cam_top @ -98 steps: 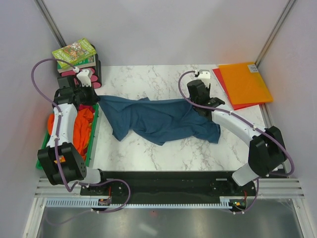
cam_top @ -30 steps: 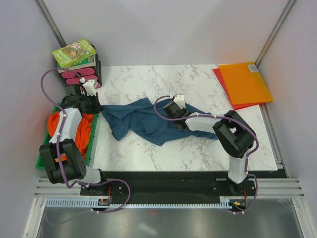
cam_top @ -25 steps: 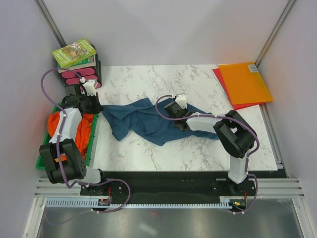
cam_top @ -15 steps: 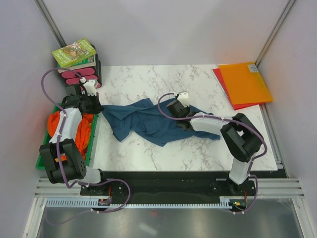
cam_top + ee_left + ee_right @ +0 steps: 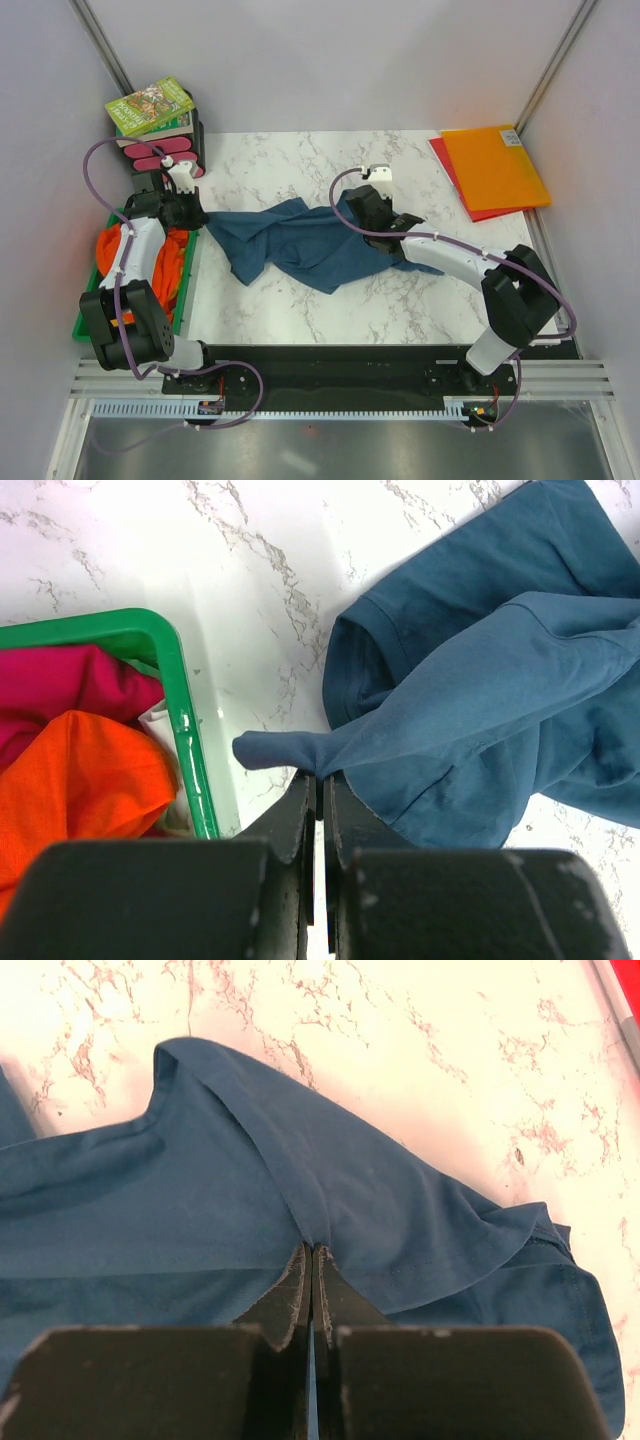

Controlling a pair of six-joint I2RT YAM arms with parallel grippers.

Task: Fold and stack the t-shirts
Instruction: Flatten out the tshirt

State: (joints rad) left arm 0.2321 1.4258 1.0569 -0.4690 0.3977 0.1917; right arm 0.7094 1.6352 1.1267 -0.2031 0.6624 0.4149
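Observation:
A dark teal-blue t-shirt (image 5: pixel 300 245) lies crumpled across the middle of the marble table. My left gripper (image 5: pixel 197 215) is shut on its left end, beside the green basket; the pinched tip of cloth (image 5: pixel 285 752) shows just past my jaws. My right gripper (image 5: pixel 352 212) is shut on a fold near the shirt's upper right edge, and the cloth (image 5: pixel 330 1190) tents up from the closed tips (image 5: pixel 311 1250). Orange t-shirts (image 5: pixel 165 255) lie bunched in the green basket (image 5: pixel 191 268); orange and magenta cloth (image 5: pixel 70 770) shows there in the left wrist view.
A green book (image 5: pixel 150 106) lies on a dark rack with pink rolls (image 5: pixel 165 152) at the back left. Orange and red plastic folders (image 5: pixel 495 168) lie at the back right. Grey walls close in both sides.
My right gripper closed on the shirt and has drawn the fold up and to the right, towards the back. The left gripper has moved down, still shut on the shirt's left end.

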